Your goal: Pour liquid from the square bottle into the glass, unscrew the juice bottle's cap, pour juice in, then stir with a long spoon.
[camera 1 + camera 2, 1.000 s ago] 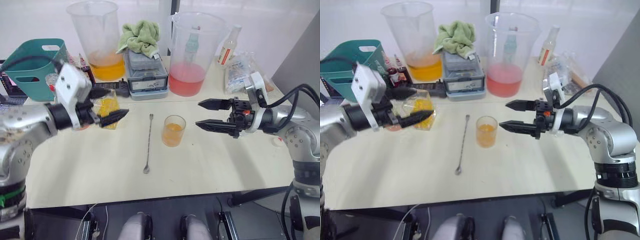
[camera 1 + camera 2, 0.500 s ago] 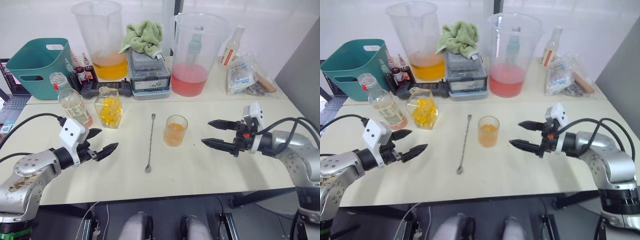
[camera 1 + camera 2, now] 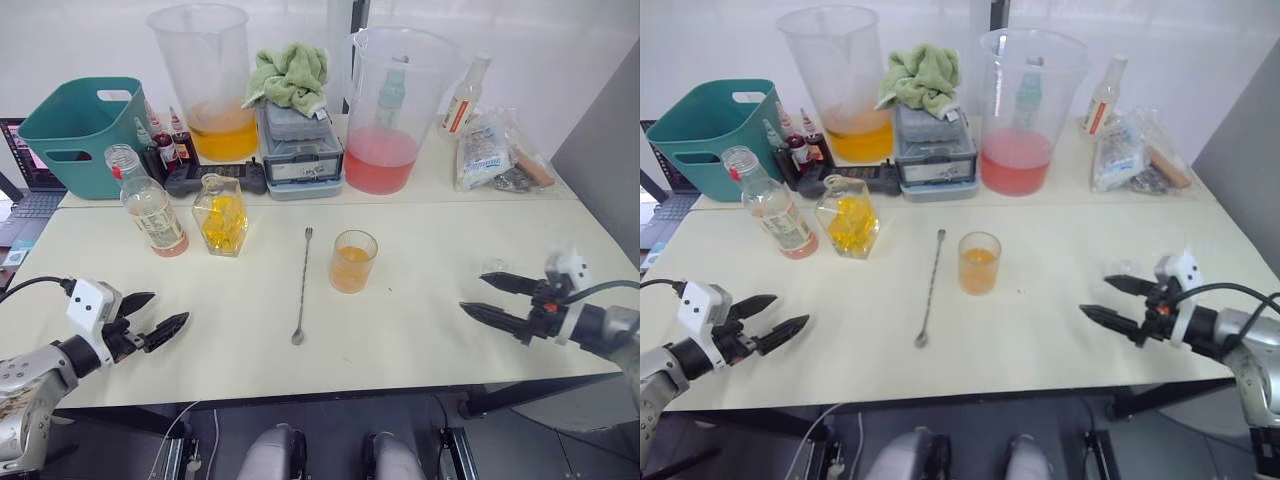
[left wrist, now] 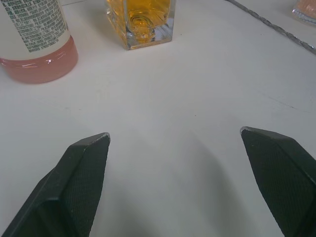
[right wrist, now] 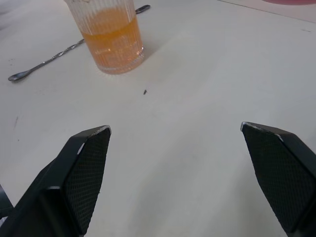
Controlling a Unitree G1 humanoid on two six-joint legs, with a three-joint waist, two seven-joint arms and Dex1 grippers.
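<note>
The long spoon (image 3: 301,287) is lying on the bench (image 3: 420,330) beside the glass (image 3: 352,261); thin, stiff and probably slippery, it is best pinched mid-shaft. Left tool (image 3: 150,318) and right tool (image 3: 490,297) are hovering released, empty.

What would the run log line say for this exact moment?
left gripper: open, empty | right gripper: open, empty | glass: orange liquid inside | long spoon: flat on table

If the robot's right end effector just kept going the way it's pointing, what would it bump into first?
Probably the glass. The open right end effector points across bare table toward it, with nothing between. The long spoon lies just beyond the glass. Depth is hard to judge, so it might slip past.
</note>
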